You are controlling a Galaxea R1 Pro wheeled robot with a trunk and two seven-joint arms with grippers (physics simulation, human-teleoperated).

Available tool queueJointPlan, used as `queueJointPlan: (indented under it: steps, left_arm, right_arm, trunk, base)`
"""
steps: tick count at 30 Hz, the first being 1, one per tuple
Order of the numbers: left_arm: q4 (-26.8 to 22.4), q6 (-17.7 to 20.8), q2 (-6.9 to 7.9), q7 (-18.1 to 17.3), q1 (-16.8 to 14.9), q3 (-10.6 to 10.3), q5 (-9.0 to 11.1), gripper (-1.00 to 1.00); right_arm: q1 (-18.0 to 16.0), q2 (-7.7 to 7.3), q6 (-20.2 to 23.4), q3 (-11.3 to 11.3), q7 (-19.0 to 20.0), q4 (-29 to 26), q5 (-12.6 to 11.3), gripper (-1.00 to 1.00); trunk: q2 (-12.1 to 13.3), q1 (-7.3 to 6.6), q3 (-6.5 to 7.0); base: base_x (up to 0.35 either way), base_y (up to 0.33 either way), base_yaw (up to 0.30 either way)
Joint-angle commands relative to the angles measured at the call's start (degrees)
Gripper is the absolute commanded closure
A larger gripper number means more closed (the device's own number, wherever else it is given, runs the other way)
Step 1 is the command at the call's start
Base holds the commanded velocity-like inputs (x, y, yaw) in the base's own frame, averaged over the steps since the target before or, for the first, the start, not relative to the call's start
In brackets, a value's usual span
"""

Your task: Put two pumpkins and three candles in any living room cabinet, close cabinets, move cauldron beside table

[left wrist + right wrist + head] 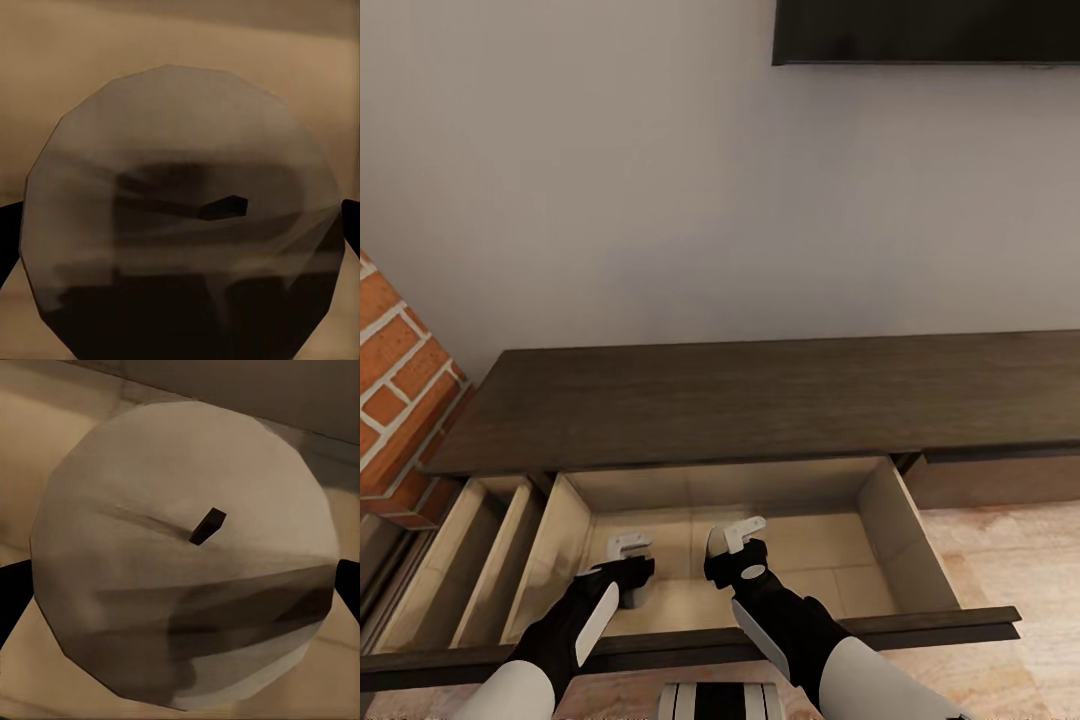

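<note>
Head view: we reach both arms into the open cabinet [760, 400] drawer.
Each wrist gripper clasps an upright candle [184, 210]; flat wick-top faces its camera; second candle [187, 562].

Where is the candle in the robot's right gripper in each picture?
Right wrist view: candle centre, between the fingers.
Head view: mostly hidden under the right gripper, inside the open drawer.
Left wrist view: that's the other candle.
Shared landmark: the pale drawer floor.
</note>
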Motion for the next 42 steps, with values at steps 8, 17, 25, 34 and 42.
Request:
queueJointPlan:
  steps: [8, 17, 25, 34, 42]
  left_arm:
    - [1.1, 0.0, 0.04, 0.0, 0.0, 0.1, -0.2, 1.00]
    - [1.0, 0.0, 0.04, 0.0, 0.0, 0.1, -0.2, 1.00]
    - [1.0, 0.0, 0.04, 0.0, 0.0, 0.1, -0.2, -1.00]
    - [0.9, -0.1, 0.12, -0.1, 0.0, 0.1, -0.1, -1.00]
    - [0.9, -0.2, 0.12, -0.1, 0.0, 0.2, -0.1, -1.00]
  right_arm:
    - [0.0, 0.00, 0.0, 0.0, 0.0, -0.1, 0.1, 1.00]
    - [0.0, 0.00, -0.1, 0.0, 0.2, -0.1, 0.2, 1.00]
    - [0.0, 0.00, -0.1, 0.0, 0.2, -0.1, 0.2, 1.00]
    - [0.0, 0.00, -0.1, 0.0, 0.2, -0.1, 0.2, 1.00]
    - [0.0, 0.00, -0.1, 0.0, 0.1, -0.1, 0.1, 1.00]
  trunk:
    - [0.0, 0.01, -0.40]
    - [0.0, 0.01, -0.41]
    - [0.0, 0.01, -0.41]
    - [0.0, 0.01, -0.41]
    - [0.0, 0.01, -0.41]
  base:
    - [0.000, 0.000, 0.000]
    - [0.000, 0.000, 0.000]
    - [0.000, 0.000, 0.000]
    - [0.000, 0.000, 0.000]
    - [0.000, 0.000, 0.000]
